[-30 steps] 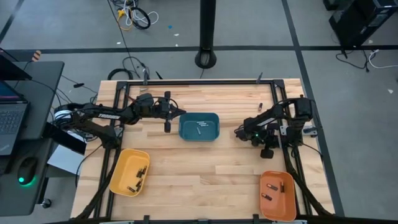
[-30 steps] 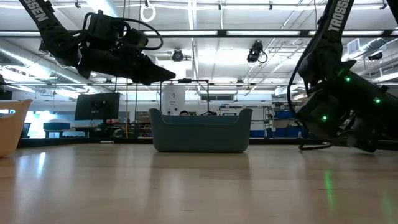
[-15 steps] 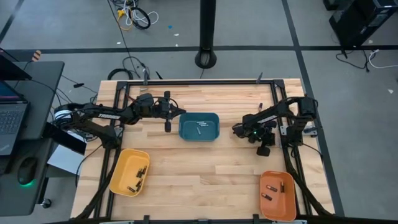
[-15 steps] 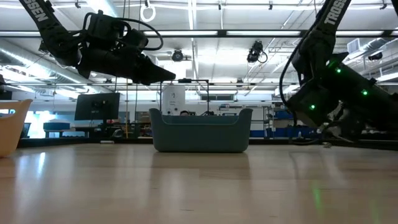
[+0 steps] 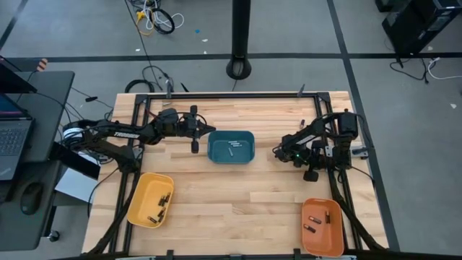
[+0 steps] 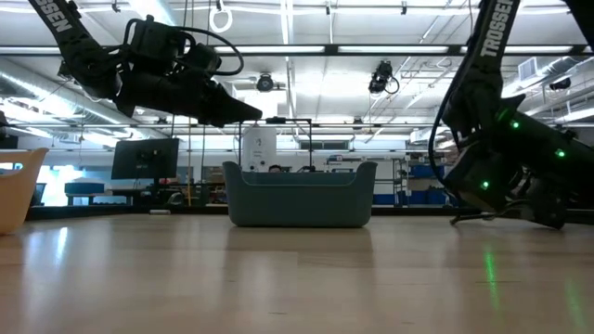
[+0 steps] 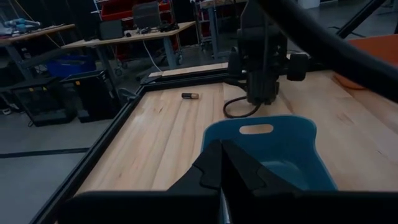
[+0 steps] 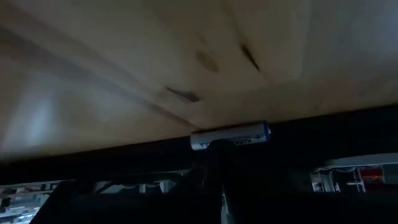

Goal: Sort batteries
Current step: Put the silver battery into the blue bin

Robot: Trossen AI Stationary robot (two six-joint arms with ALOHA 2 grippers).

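Batteries are distributed over four places in the high view: a few in the blue tray (image 5: 231,146) at table centre, several in the yellow tray (image 5: 150,199) at the near left, several in the orange tray (image 5: 322,227) at the near right, and one loose battery (image 5: 302,123) lying on the bare wooden table (image 5: 238,191) near the far right corner. The left wrist view shows the same loose battery (image 7: 189,95) flat on the boards beside the black frame rail, beyond the blue tray (image 7: 267,143). The right gripper (image 5: 278,152) is low over the table to the right of the blue tray, jaws closed; the right wrist view shows a silvery cell (image 8: 230,136) just past its fingertips, long axis crosswise to the fingers, but whether that cell is pinched or merely lies ahead cannot be told. The left gripper (image 5: 195,147) hangs above the table just left of the blue tray, jaws closed and holding nothing visible. Governing relation: the loose battery lies toward the far edge from the right gripper, on the right half of the table, well apart from the left gripper, with the blue tray between them. The right arm is therefore the nearer one and is judged the natural choice for pickup. The battery's long axis appears to run roughly from the far edge toward the near edge, so the jaws would probably have to open and straddle it across that axis. Proximity of the frame rail is a likely collision risk.
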